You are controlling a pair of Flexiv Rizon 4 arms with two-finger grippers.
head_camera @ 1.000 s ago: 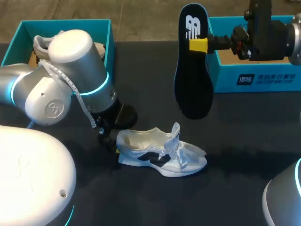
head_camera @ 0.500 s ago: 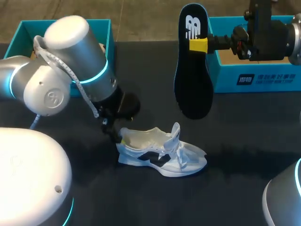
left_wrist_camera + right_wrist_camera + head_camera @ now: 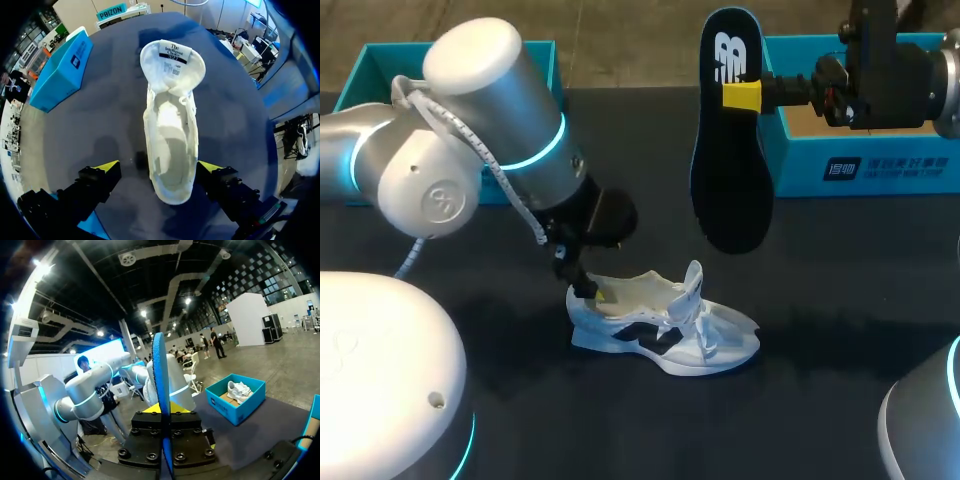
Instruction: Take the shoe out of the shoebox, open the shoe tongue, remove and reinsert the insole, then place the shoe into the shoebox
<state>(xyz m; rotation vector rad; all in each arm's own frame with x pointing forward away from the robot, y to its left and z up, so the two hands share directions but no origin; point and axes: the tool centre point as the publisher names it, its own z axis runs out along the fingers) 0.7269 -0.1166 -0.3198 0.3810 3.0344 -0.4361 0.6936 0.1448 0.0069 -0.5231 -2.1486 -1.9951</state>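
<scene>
The white shoe point(image 3: 665, 325) with black marks sits on its sole on the dark surface point(image 3: 830, 340). Its tongue is pulled up and its inside is bare. The dark insole point(image 3: 728, 150) hangs in the air, wide end down, beside the open blue shoebox point(image 3: 800, 160).

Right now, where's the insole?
In the head view, the insole hangs upright in the right gripper, above the table, beside the right shoebox and behind the shoe.
</scene>
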